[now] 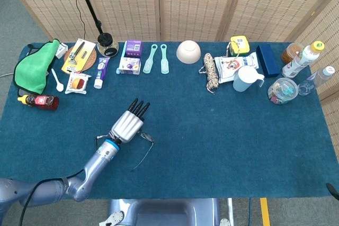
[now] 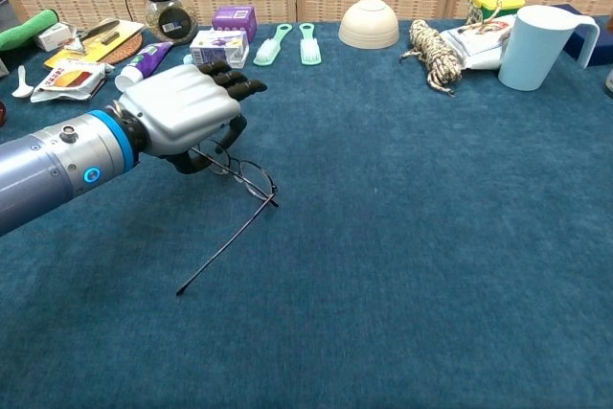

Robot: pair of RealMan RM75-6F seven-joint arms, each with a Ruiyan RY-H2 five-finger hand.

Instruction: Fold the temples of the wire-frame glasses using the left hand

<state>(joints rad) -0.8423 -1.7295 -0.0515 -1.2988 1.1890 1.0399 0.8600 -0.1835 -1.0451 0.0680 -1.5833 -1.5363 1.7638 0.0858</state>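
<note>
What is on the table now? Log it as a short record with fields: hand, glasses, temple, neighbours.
hand: left hand low over the glasses, palm down, fingers pointing toward the far edge
glasses: wire-frame glasses on the blue table cloth, frame partly under the hand
temple: one temple unfolded, slanting away from the frame toward the near edge; the other folded across the lenses
contact: hand over the frame, gripping it
neighbours: purple box, bowl, rope coil, pitcher along the far edge
</note>
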